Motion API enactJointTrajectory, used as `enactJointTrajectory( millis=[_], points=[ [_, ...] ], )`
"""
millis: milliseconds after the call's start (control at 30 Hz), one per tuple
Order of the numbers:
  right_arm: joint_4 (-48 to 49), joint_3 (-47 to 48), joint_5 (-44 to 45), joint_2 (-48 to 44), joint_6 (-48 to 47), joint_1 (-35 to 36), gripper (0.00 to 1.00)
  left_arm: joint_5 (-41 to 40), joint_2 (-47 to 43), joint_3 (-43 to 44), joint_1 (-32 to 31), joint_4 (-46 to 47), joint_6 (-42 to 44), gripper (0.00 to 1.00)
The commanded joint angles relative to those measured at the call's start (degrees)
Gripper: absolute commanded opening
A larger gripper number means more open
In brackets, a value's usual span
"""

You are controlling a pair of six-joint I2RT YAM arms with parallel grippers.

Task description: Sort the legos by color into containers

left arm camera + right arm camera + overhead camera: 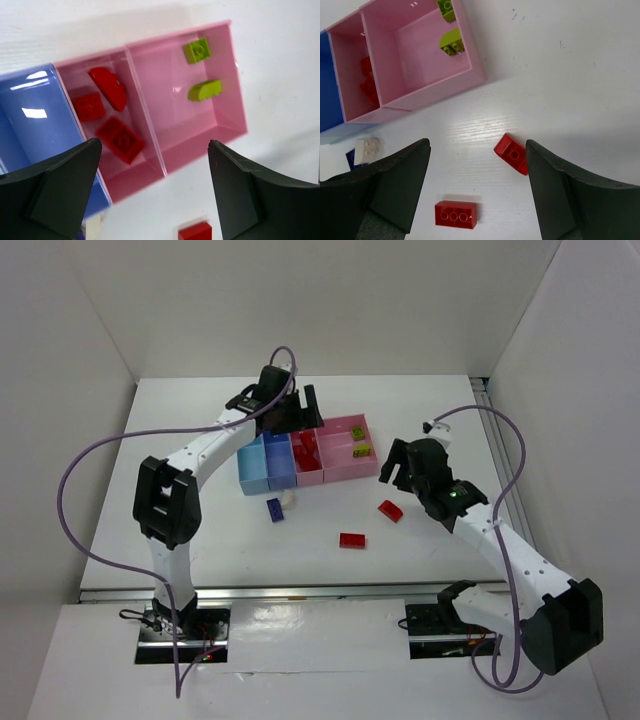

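Note:
The four joined bins stand mid-table: light blue (253, 470), darker blue (277, 462), narrow pink (309, 476) and wide pink (340, 475). Three red legos (107, 110) lie in the narrow pink bin (135, 177). Two lime green legos (204, 90) lie in the wide pink bin (236, 80). On the table are a dark blue lego (274, 509), a whitish lego (290, 498), a red sloped lego (511, 153) and a red flat lego (455, 214). My left gripper (300, 412) is open and empty above the bins. My right gripper (477, 190) is open and empty above the two loose red legos.
White walls close in the table at the left, back and right. A rail (490, 430) runs along the table's right edge. Purple cables loop from both arms. The table's front edge (300, 590) lies just ahead of the arm bases.

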Motion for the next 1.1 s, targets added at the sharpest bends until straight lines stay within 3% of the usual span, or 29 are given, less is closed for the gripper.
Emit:
enactJointTrajectory(
  millis=[0, 133, 267, 300, 433, 700, 900, 1000, 1067],
  points=[
    [-2.93, -0.2, -0.89, -1.5, 0.79, -0.03, 0.83, -0.08, -9.01, -0.91, -2.18, -0.27, 2.25, 0.98],
    [-2.68, -2.39, -5.11, -0.17, 3.33, 2.95, 0.83, -0.08, -16.13, -4.77, -3.59, -0.88, 2.26, 0.96],
    [-2.15, -4.51, -6.61, 2.98, 5.53, 11.29, 0.93, -0.08, -23.27, -10.57, -3.59, -0.88, 2.26, 0.95],
    [-2.15, -4.51, -6.61, 4.04, 5.54, 13.05, 0.94, -0.08, -24.41, -11.1, -3.59, -0.88, 2.26, 0.87],
    [-4.34, -2.93, -6.09, 9.92, 5.46, 22.97, 0.94, -0.08, -28.9, -11.64, -3.59, -3.78, 3.58, 0.76],
    [-17.52, 1.21, -4.42, 21.0, 7.45, 28.17, 0.96, 3.52, -32.51, -8.39, -3.07, -8.61, 4.19, 0.77],
    [-16.65, 2.87, -0.3, 25.21, 6.34, 30.29, 0.96, -4.45, -31.64, -8.39, -3.07, -13.52, 4.72, 0.8],
    [-17.17, 6.03, 2.52, 29.25, 4.67, 30.29, 0.96, -4.14, -30.22, -9.17, -2.54, -17.49, 4.72, 0.61],
    [-16.39, 7.35, 3.05, 31.11, 1.33, 29.77, 0.96, -0.97, -31.35, -13.73, -2.54, -17.49, 4.11, 0.55]
  ],
)
